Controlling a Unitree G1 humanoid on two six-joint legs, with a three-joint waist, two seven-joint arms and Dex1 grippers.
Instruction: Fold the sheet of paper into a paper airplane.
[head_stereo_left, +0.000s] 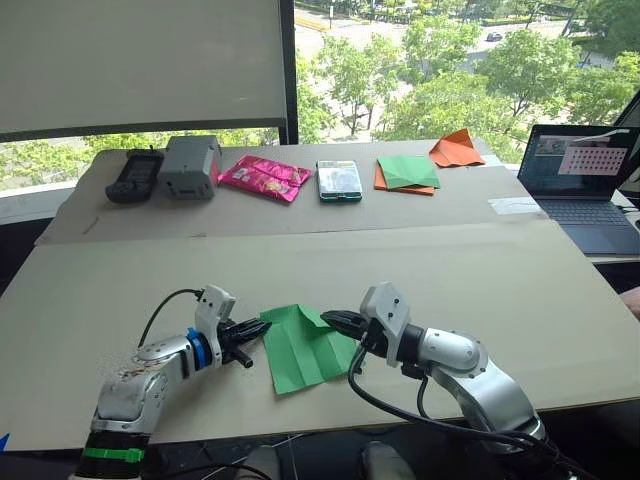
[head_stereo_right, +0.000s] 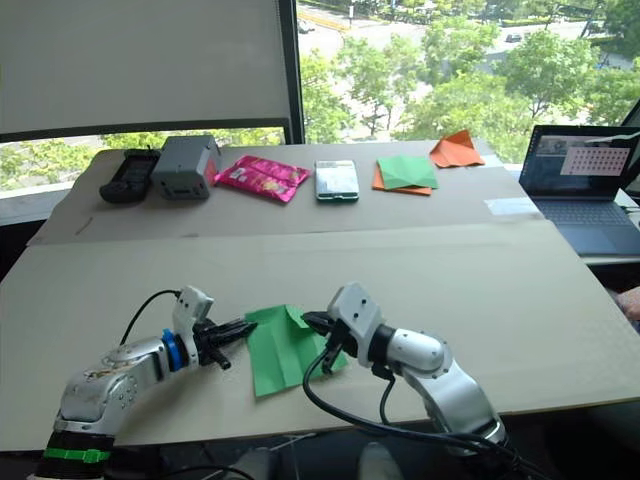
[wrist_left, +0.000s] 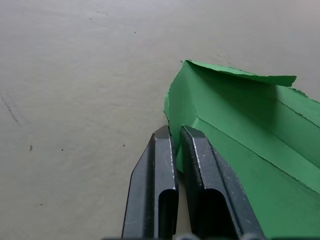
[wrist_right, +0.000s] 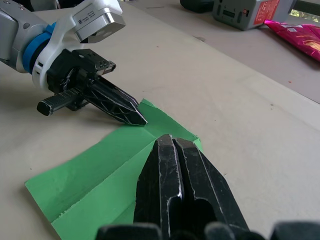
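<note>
Left gripper (head_stereo_left: 262, 328): fingers nearly closed, tips touching the left edge of the sheet of paper (head_stereo_left: 305, 347).
Right gripper (head_stereo_left: 328, 319): fingers pressed together, tips on the paper's upper right corner, which is folded up.
Paper: creased green sheet, upper edge raised off the near table (head_stereo_left: 480, 300), between both grippers.
Far table: pink packet (head_stereo_left: 265, 177); laptop on a separate table to the right.

Bright daylight from the window (head_stereo_left: 450, 70) behind, soft faint shadows, table (head_stereo_left: 500, 300) evenly lit, close wrist views slightly soft
</note>
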